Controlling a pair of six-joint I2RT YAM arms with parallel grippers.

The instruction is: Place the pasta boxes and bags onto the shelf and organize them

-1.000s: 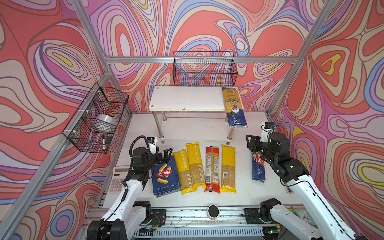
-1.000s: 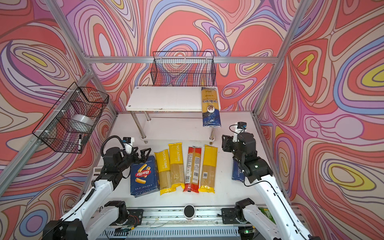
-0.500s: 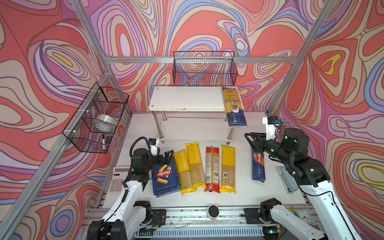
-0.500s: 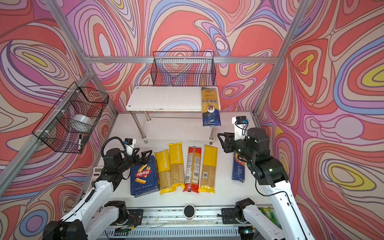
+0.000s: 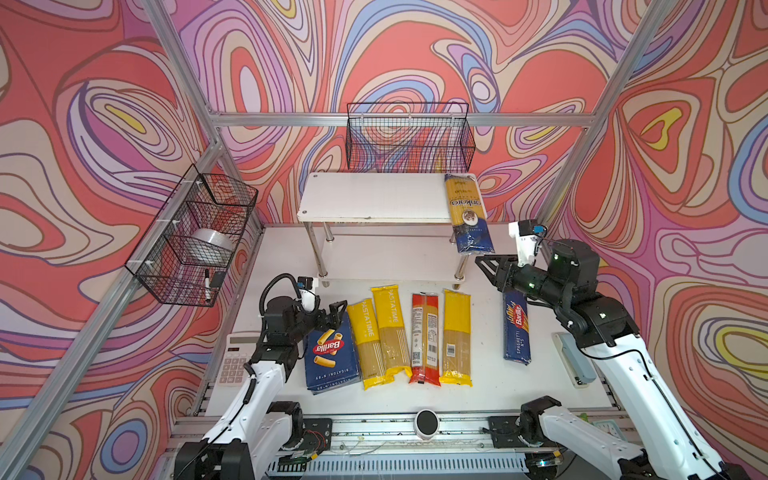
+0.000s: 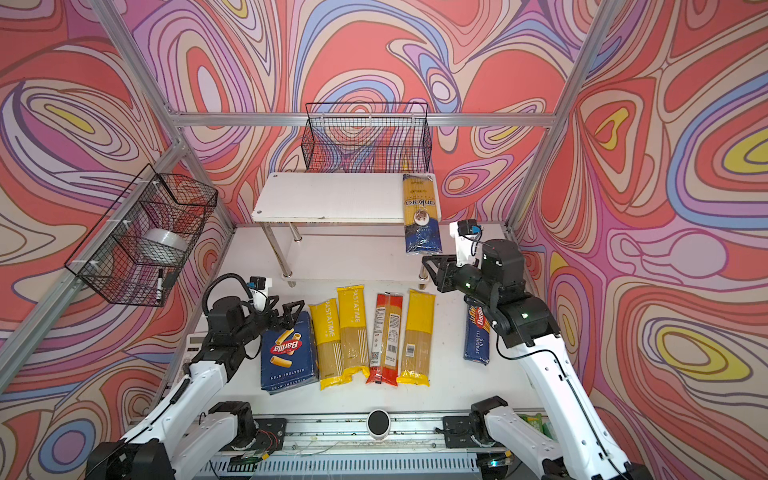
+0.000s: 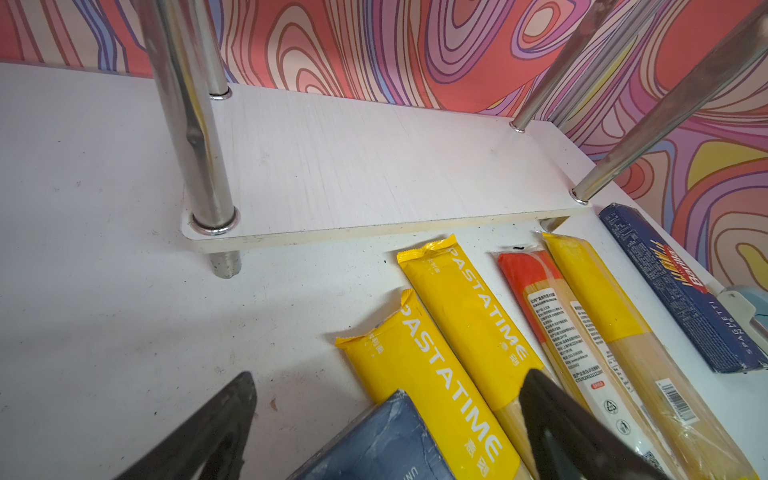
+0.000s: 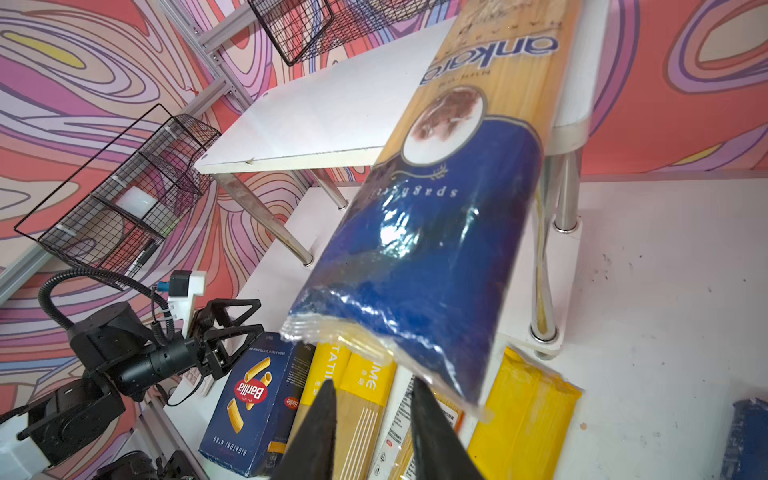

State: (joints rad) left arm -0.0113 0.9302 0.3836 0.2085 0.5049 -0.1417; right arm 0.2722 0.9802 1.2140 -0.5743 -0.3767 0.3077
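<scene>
The shelf [image 5: 374, 199] stands at the back of the white worktop [image 5: 490, 386], centre of both top views. Only the gold-and-navy bag [image 5: 467, 216] is on it. The bag lies along the right end of the upper board, and its navy end hangs out over the front edge. The right pincer [image 5: 481, 262] hovers right of centre, pointing left, just under that overhanging end. In its own wrist view its two fingers [image 8: 320, 432] stand a little apart with nothing between them, and I can't tell whether they touch the bag. Under that arm lies the long spaghetti box [image 5: 516, 328], flat on the worktop and well clear of the others. The rest sits in a row in front of the shelf, in the lower middle of the frame. From left to right it runs: the wide rigatoni box [image 5: 330, 353], two yellow bags [image 5: 365, 340] side by side, the red bag [image 5: 424, 336] and a third yellow bag [image 5: 456, 336]. The lower board is bare. The left pincer [image 5: 338, 309] hangs over the far end of the rigatoni box with its jaws spread wide. They straddle the box's corner and grip nothing. A white calculator [image 5: 235, 361] lies at the left edge of the worktop behind that arm.
</scene>
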